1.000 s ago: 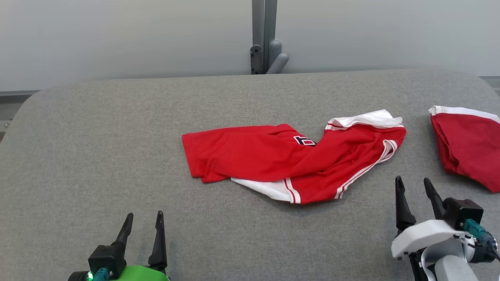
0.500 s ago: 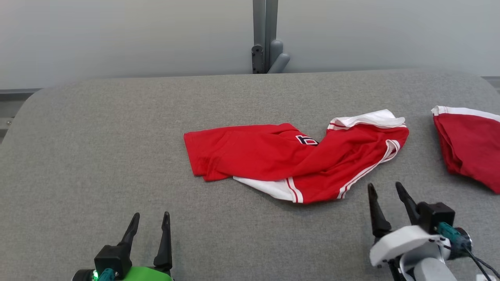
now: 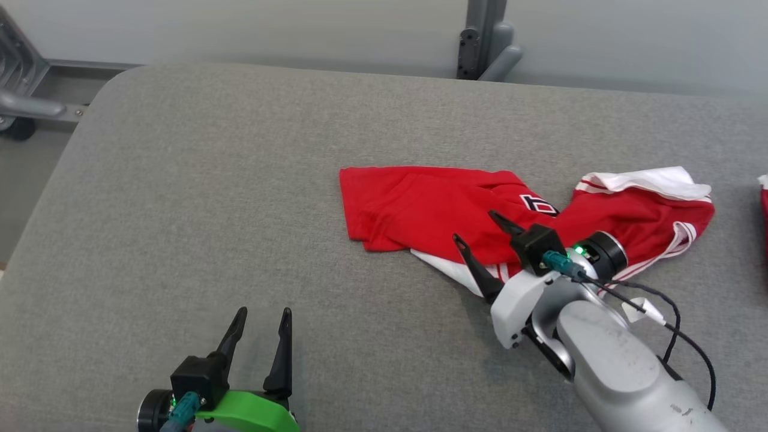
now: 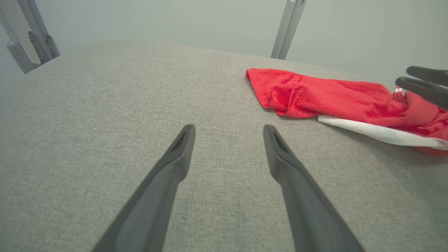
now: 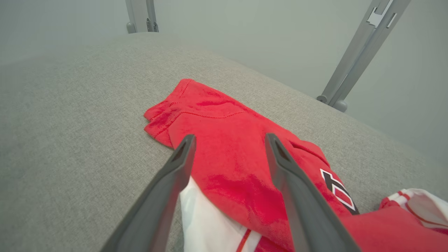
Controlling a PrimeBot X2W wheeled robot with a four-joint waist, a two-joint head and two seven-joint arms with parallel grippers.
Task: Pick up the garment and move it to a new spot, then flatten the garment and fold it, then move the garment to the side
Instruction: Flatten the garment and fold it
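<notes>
Your garment [image 3: 420, 210], crumpled red knit with white trim, lies right of centre on the grey woven table [image 3: 210, 180]. Your right gripper [image 3: 475, 226] hovers spread over it; left gripper [image 3: 264, 312] gapes lower left. Metal post [image 3: 480, 36] behind.

Red garment [image 3: 420, 210], white panels, thin red-and-white stripes — black-and-white emblem [image 3: 539, 204]; flecked grey table [image 3: 210, 180]; black-fingered left gripper [image 3: 264, 311], green mount; right gripper [image 3: 474, 225] — white mount.
</notes>
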